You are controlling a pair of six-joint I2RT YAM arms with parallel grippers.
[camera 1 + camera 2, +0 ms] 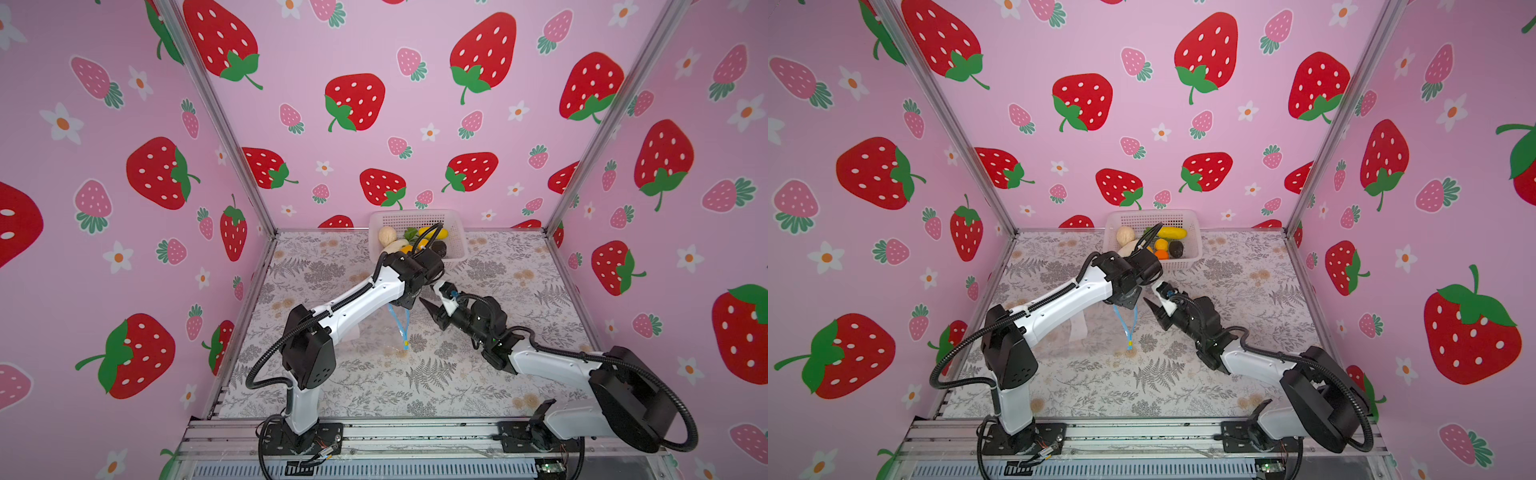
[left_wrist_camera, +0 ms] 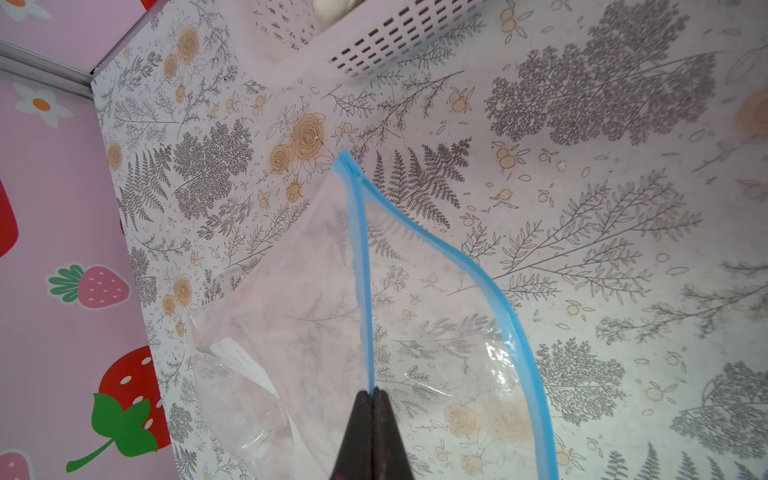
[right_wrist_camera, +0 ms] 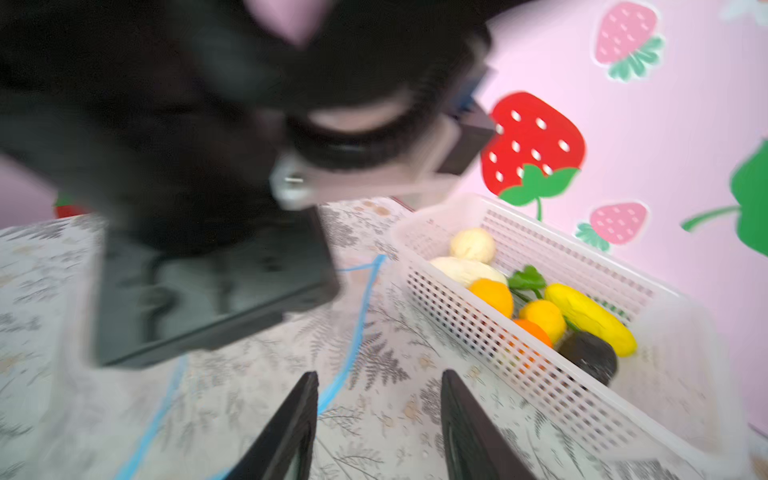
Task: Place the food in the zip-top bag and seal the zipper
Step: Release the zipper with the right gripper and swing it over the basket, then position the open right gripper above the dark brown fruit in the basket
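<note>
**One bag pinched at its zipper, eight food pieces in the basket**

Two arms stand at the near edge of the grey floral-print tabletop. The left arm rises from its base, folds at the elbow and reaches forward toward the middle, wrist turned down. The right arm lies low and stretches forward and leftward, its tip aimed at the left wrist.

Between them is one clear crinkly plastic zip-top bag with a white label. Only its lower end rests on the table, with one end of its mouth lifted. The black left gripper has its fingers pressed together on one of the two light blue strips of the zipper. The other strip bows away, so the mouth gapes. In both top views the strips hang down to the yellowish end on the table.

The black right gripper is just beside the lifted mouth, fingers spread and holding nothing. A blue strip runs close by one finger, though the blur leaves contact uncertain.

Farthest, by the back wall, one white perforated plastic basket holds the food, eight pieces:
- beige round piece
- white oblong piece
- orange ball
- yellow-orange ball
- darker orange ball
- long yellow piece
- purple-black piece
- green leafy piece
</note>
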